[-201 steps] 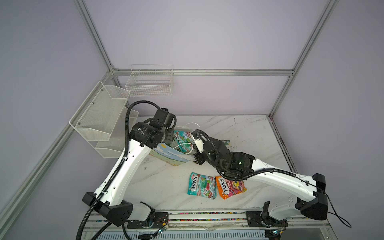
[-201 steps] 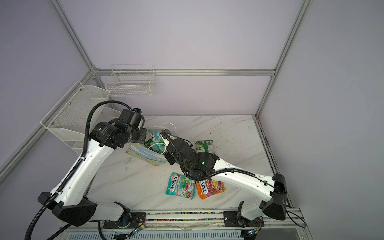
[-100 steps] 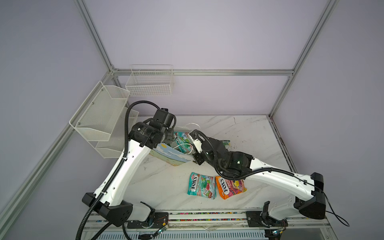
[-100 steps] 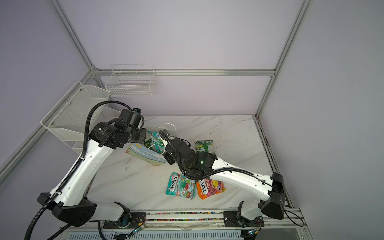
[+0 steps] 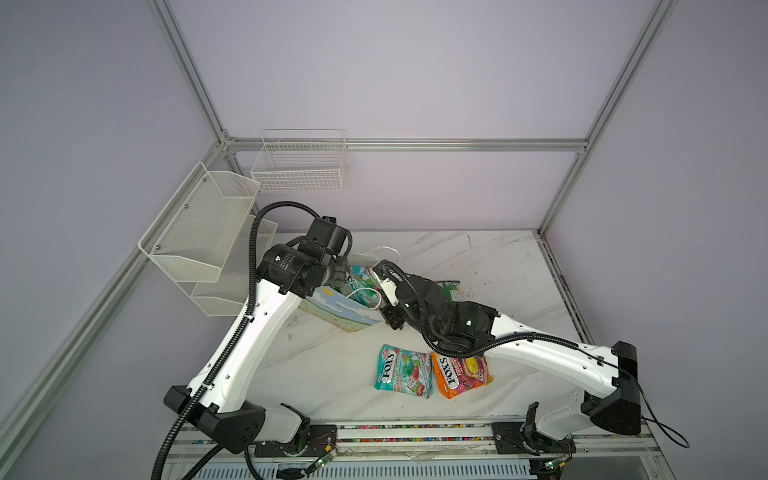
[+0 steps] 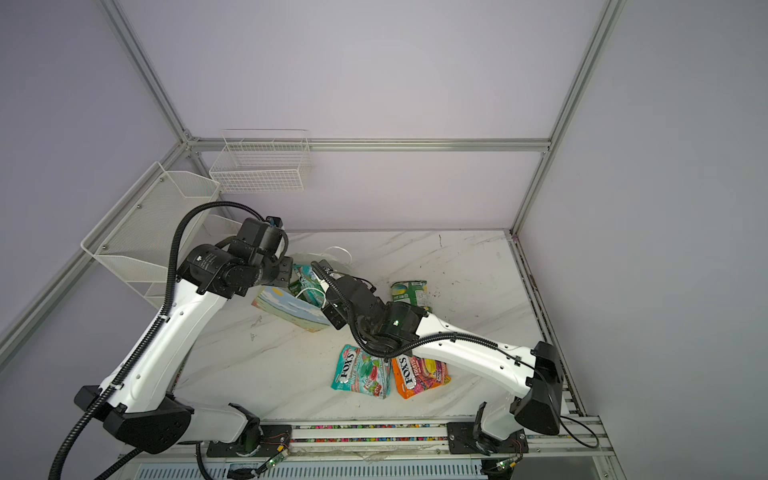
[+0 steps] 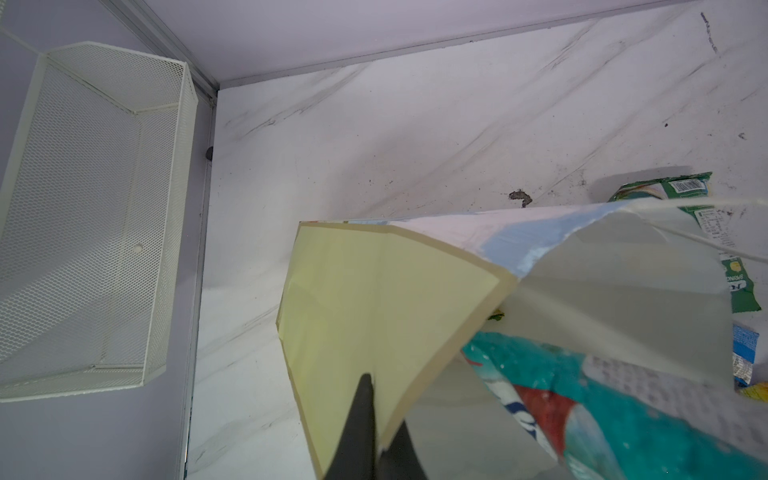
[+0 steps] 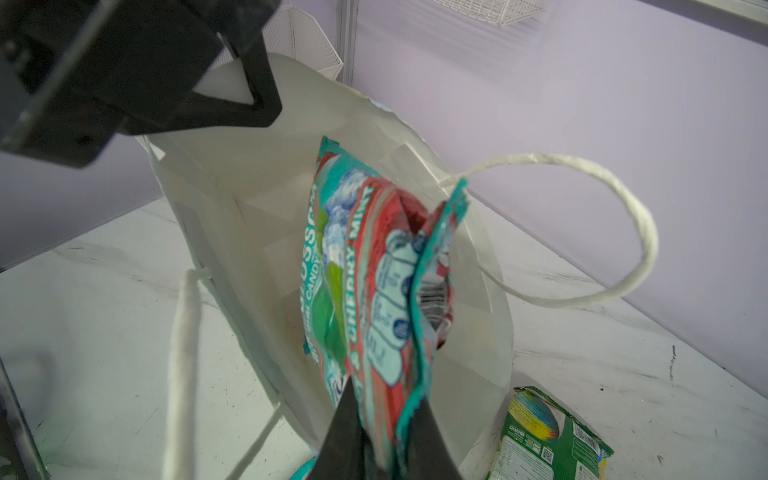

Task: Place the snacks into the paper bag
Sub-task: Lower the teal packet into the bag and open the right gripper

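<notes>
Holding the paper bag (image 5: 337, 311) tilted open on the worktop (image 5: 478, 257), I had my left tool (image 7: 380, 415) pinched shut on its rim. My right tool (image 8: 384, 419) gripped a teal packet (image 8: 365, 270) whose far end hung inside the bag's mouth. I judged the next move to be opening the right tool, then backing out past the cord handle (image 8: 540, 158). A second teal packet (image 5: 403, 372), an orange packet (image 5: 459, 372) and a green bag (image 6: 409, 293) lay waiting on the worktop.

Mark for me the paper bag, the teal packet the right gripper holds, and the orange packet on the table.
paper bag (image 5: 338, 311): in a top view, on its printed outer side.
held teal packet (image 8: 365, 266): right wrist view, middle of its printed face.
orange packet (image 5: 459, 371): in a top view, centre of its front.
</notes>
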{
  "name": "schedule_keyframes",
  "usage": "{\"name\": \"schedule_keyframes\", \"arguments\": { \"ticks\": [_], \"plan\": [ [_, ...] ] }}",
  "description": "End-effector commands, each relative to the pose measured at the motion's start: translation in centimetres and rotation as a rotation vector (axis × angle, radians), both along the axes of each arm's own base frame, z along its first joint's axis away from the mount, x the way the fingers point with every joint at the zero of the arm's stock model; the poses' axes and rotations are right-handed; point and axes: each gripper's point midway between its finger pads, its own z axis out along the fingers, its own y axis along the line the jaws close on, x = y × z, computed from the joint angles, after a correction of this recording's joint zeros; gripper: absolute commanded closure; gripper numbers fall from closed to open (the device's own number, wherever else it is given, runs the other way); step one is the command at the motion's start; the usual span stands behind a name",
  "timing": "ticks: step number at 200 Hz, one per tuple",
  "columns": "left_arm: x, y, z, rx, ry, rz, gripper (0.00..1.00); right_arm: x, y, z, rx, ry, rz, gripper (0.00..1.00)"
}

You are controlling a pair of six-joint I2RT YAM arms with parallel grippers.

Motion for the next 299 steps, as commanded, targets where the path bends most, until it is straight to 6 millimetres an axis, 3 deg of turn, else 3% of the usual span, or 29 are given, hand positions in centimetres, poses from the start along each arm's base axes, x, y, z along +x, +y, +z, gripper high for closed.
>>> {"name": "schedule_keyframes", "arguments": {
  "ticks": [1,58,115,137,165,229,265,281,287,299],
  "plan": [
    [-0.7,0.2,0.9,-0.028,-0.036,0.009,1.0,0.0,0.9,3.3,0.086,-0.05,0.017,1.0],
    [-0.7,0.2,0.8,-0.027,-0.034,0.007,1.0,0.1,1.2,3.4,0.093,-0.052,0.017,1.0],
    [-0.7,0.2,0.9,-0.028,-0.038,0.008,1.0,0.0,1.1,3.7,0.109,-0.049,0.018,0.82],
    [-0.7,0.2,1.1,-0.032,-0.041,0.008,1.0,-0.1,1.0,3.7,0.111,-0.046,0.019,0.69],
    [-0.7,0.1,1.2,-0.035,-0.043,0.008,1.0,-0.3,0.9,3.8,0.115,-0.044,0.022,0.61],
    [-0.7,0.2,1.2,-0.033,-0.041,0.01,1.0,-0.8,-0.3,4.9,0.157,-0.042,0.013,0.56],
    [-0.7,0.1,1.4,-0.034,-0.044,0.007,1.0,-1.1,-1.6,5.1,0.188,-0.03,-0.007,0.53],
    [-0.8,0.2,1.4,-0.035,-0.043,0.008,1.0,-1.1,-2.0,4.2,0.184,-0.014,-0.023,0.52],
    [-0.7,0.1,1.5,-0.036,-0.046,0.008,1.0,-1.4,-2.8,5.1,0.21,-0.021,-0.026,0.51],
    [-0.8,0.2,1.5,-0.035,-0.046,0.007,1.0,-1.7,-3.3,4.9,0.225,-0.007,-0.032,0.5]
  ]
}}
